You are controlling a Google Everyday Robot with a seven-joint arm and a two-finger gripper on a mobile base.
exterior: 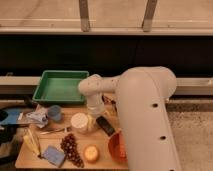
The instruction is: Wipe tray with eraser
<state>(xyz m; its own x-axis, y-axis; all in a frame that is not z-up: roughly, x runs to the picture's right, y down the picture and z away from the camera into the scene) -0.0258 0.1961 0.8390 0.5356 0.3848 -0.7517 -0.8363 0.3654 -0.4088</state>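
The gripper [94, 115] hangs low; it is open. The eraser [105, 125] lies just beside it, the tray [56, 86] behind-left.

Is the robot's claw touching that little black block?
Cannot tell. The camera view shows the gripper low beside the small flat black rectangular eraser, with no clear gap or contact.

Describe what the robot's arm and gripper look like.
The arm is a smooth, off-white, thick rounded tube with a few small dark dots along its side and a bulbous joint where it narrows; no cables show. The gripper, at its end, is pale too, over the table just in front of the green tray.
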